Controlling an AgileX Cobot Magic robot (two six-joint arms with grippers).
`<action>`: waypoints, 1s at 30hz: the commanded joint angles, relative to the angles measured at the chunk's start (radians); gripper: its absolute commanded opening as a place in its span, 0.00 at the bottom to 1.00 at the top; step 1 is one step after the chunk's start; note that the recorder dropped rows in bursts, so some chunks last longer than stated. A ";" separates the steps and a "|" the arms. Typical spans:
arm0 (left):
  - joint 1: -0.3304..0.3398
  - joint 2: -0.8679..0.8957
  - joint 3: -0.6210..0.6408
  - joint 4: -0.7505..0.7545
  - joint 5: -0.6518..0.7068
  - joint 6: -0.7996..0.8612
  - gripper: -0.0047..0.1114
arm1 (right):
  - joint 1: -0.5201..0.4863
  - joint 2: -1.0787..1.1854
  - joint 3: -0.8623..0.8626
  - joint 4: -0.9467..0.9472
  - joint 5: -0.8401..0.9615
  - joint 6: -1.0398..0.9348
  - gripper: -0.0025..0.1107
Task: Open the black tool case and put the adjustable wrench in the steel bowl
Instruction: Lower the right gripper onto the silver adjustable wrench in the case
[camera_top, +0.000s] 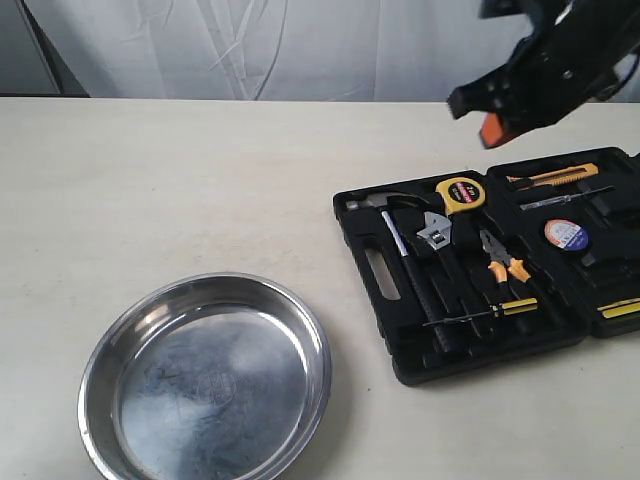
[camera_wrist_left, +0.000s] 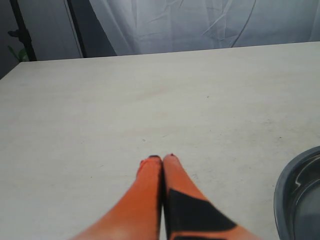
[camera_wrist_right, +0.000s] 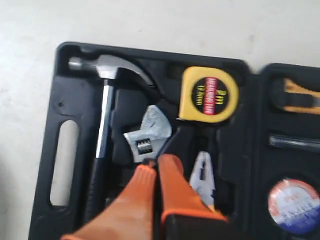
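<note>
**Item 1 — black tool case** (camera_top: 520, 340): lying open and flat on the right side of the table (camera_top: 150, 180), handle slot facing left. The opening step is looking done.

**Item 2 — adjustable wrench** (camera_top: 437, 235): sitting in its moulded slot in the left half of the case. Its silver head is pointing far and its black handle is running toward the near edge. It is lying between the hammer (camera_top: 400, 250) on its left and the pliers (camera_top: 500, 262) on its right, with the tape measure (camera_top: 460, 193) just beyond its head. The slot is holding it low among its neighbours, so a pick is likely calling for a straight descent.

**Item 3 — steel bowl** (camera_top: 205, 385): sitting empty at near left, well apart from the case, open side up to receive the wrench.

**Item 4 — right gripper** (camera_top: 478, 115): hanging in the air above the far part of the case, orange fingers pressed together and carrying nothing. Its wrist camera is looking down on the wrench head (camera_wrist_right: 147, 137) just past the fingertips, so it seems to be lining up on that tool. The fingers will be needing to part before any descent.

**Item 5 — left gripper** (camera_wrist_left: 161, 159): fingers closed on nothing, hovering over bare table on the left. The bowl rim (camera_wrist_left: 300, 200) is showing at the edge of its view — parked out of the way, I'd judge.
</note>
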 joint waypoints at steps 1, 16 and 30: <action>-0.004 0.006 -0.005 0.003 -0.017 -0.001 0.04 | 0.039 0.135 -0.003 0.028 -0.111 -0.042 0.03; -0.004 0.006 -0.005 0.003 -0.017 -0.001 0.04 | 0.110 0.127 0.220 0.147 -0.112 -0.099 0.02; -0.004 0.006 -0.005 0.003 -0.017 -0.001 0.04 | 0.025 -0.289 0.639 -0.235 -0.436 0.458 0.01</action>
